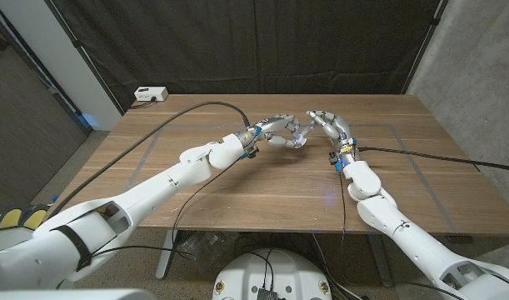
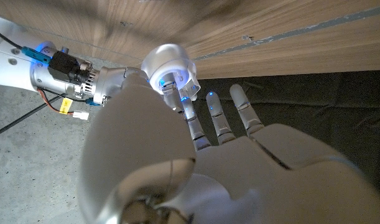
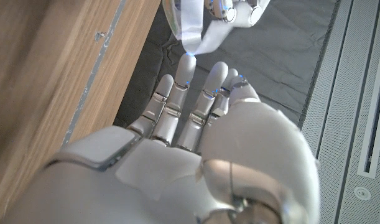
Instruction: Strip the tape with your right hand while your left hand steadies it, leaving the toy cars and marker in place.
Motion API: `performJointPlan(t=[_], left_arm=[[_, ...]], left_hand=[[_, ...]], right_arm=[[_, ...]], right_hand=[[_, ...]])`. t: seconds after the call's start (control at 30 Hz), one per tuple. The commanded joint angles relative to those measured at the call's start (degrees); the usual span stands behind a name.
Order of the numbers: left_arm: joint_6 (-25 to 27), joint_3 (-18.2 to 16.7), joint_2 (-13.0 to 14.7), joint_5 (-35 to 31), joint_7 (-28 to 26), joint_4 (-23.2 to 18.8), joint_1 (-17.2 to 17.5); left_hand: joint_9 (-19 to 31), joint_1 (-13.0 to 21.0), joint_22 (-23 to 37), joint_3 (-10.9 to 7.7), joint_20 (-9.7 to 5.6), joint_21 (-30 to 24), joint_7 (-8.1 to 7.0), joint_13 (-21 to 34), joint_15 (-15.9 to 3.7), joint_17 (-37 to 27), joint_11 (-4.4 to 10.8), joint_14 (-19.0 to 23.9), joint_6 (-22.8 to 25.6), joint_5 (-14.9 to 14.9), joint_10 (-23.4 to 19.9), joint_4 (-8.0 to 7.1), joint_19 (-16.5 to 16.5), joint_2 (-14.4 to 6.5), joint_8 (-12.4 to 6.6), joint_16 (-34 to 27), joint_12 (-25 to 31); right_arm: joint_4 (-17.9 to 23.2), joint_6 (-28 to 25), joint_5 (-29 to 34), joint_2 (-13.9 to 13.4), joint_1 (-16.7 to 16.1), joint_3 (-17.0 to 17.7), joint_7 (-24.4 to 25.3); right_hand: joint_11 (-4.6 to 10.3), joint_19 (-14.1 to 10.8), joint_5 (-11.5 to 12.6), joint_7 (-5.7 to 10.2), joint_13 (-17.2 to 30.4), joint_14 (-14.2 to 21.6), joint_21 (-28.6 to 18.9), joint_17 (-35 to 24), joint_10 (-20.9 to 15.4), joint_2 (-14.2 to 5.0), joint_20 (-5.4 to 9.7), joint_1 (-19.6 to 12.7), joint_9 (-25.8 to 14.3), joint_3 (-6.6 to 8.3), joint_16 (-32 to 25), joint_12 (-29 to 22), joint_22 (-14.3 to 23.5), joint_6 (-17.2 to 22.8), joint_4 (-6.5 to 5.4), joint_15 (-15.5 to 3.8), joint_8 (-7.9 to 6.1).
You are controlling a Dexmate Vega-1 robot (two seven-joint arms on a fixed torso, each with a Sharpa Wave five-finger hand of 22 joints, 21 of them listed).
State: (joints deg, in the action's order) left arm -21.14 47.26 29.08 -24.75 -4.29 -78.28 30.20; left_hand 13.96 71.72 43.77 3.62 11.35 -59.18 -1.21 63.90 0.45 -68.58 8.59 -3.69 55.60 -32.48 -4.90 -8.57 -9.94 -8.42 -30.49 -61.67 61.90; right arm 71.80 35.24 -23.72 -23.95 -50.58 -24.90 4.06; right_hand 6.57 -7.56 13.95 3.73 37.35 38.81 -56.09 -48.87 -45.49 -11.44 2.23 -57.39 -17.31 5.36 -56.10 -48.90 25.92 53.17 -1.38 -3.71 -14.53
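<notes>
Both hands meet above mid-counter (image 1: 237, 187). Left robot hand (image 1: 281, 133) grips the tape roll (image 2: 170, 65); right robot hand (image 1: 327, 123) pinches its loose strip (image 3: 196, 34). Risk: a weak pinch loses the strip during the pull.

Both arms are built of smooth, glossy white rounded shells joined in segments. The left arm (image 1: 154, 187) carries a black band low near the shoulder, and a black cable runs along it. The right arm (image 1: 387, 212) has a black cable too. At each wrist sit bare metal parts with blue and green fittings. The left hand (image 1: 279, 131) and right hand (image 1: 331, 125) are silver-grey, with small blue lights on the fingers (image 3: 171, 106).
</notes>
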Motion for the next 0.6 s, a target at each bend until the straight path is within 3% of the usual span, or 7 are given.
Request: performJointPlan(t=[0.03,0.07,0.27,0.43,0.53,0.57,0.6], left_arm=[[1.06,-1.65,-1.27,7.87,2.09,1.82,1.55],[1.18,-1.73,-1.44,8.59,2.34,2.01,1.67],[1.78,-2.39,-2.63,13.28,3.83,3.30,2.34],[2.07,-3.11,-3.67,18.28,5.92,4.41,2.86],[2.20,-3.49,-4.29,21.36,7.38,5.12,3.15],[2.15,-3.45,-4.32,21.71,7.65,5.25,3.11],[2.09,-3.34,-4.26,21.39,7.40,5.25,3.05]], left_hand=[[0.32,2.48,-0.02,-0.62,-0.33,-0.60,-4.15,-0.43,0.11,-0.06,0.18,0.24,4.79,0.17,-0.52,-0.16,-1.73,-2.30,-0.54,-0.34,-0.11],[0.35,2.50,-0.03,-0.64,-0.28,-0.63,-4.21,-0.43,0.04,-0.06,0.30,0.18,4.74,0.20,-0.41,-0.16,-1.70,-2.28,-0.54,-0.34,-0.12],[0.50,2.59,-0.12,-0.70,-0.34,-0.81,-4.36,-0.71,-0.07,-0.01,0.26,0.46,4.60,0.41,-0.62,-0.19,-1.56,-2.15,-0.61,-0.50,-0.04],[0.60,2.68,-0.22,-0.68,-0.48,-1.05,-4.44,-1.49,-0.18,0.07,0.46,0.80,4.62,0.56,-1.05,-0.18,-1.06,-1.98,-0.70,-0.60,-0.25],[0.66,2.76,-0.31,-0.67,-0.52,-1.21,-4.07,-1.98,-0.12,0.11,0.48,0.96,4.67,0.63,-1.30,-0.17,-0.66,-1.91,-0.76,-0.64,-0.38],[0.69,2.78,-0.37,-0.65,-0.54,-1.27,-4.05,-2.25,-0.28,0.14,0.45,1.06,4.65,0.68,-1.38,-0.17,-0.48,-1.88,-0.76,-0.66,-0.48],[0.70,2.79,-0.39,-0.65,-0.49,-1.25,-4.06,-2.37,-0.19,0.15,0.45,1.18,4.61,0.70,-1.45,-0.18,-0.53,-1.87,-0.76,-0.69,-0.50]], right_arm=[[-6.55,5.10,-5.83,2.76,1.78,0.05,-7.29],[-7.15,5.43,-6.24,2.97,1.97,0.05,-7.95],[-9.87,7.02,-8.28,4.33,2.57,0.34,-10.38],[-11.48,8.28,-9.08,4.92,2.89,0.61,-11.77],[-11.81,8.42,-9.27,4.95,2.92,0.68,-12.25],[-11.84,8.34,-9.34,4.85,2.94,0.67,-12.51],[-11.50,7.98,-8.88,4.62,2.84,0.63,-12.03]], right_hand=[[-1.24,1.38,-0.63,-0.61,-2.41,-2.08,-1.23,0.96,2.90,0.91,0.27,3.90,1.74,-0.83,-0.85,2.73,0.00,-4.32,-2.54,-8.52,3.22],[-1.22,1.75,-0.69,-0.59,-2.97,-2.67,-1.46,1.31,3.70,0.66,0.34,5.58,2.17,-1.10,-0.94,3.53,-0.14,-5.84,-3.65,-8.55,3.86],[-2.75,2.90,-0.70,-1.41,-5.62,-5.15,-2.15,2.68,6.44,1.52,-0.13,9.97,3.55,-2.31,-1.18,6.69,-0.80,-11.32,-5.64,-8.25,4.64],[-5.28,3.67,-0.72,-2.59,-7.65,-7.25,-2.43,4.49,8.90,6.20,-2.09,15.85,4.69,-6.90,-0.81,8.97,-1.93,-15.52,-6.55,-7.59,4.52],[-5.59,3.95,-0.36,-3.26,-8.16,-7.45,-2.45,4.70,9.15,6.10,-2.92,16.09,4.92,-7.12,-1.08,9.38,-2.22,-16.23,-6.20,-7.63,4.42],[-5.86,3.94,0.07,-3.55,-8.60,-7.60,-2.59,4.98,9.08,5.03,-3.36,14.55,5.09,-6.22,-1.18,9.62,-2.44,-16.27,-5.15,-7.42,4.20],[-6.12,4.13,0.57,-3.47,-9.30,-7.58,-2.82,5.36,9.05,3.38,-3.63,11.57,5.31,-4.52,-1.48,10.01,-2.75,-16.54,-3.17,-7.37,4.03]])
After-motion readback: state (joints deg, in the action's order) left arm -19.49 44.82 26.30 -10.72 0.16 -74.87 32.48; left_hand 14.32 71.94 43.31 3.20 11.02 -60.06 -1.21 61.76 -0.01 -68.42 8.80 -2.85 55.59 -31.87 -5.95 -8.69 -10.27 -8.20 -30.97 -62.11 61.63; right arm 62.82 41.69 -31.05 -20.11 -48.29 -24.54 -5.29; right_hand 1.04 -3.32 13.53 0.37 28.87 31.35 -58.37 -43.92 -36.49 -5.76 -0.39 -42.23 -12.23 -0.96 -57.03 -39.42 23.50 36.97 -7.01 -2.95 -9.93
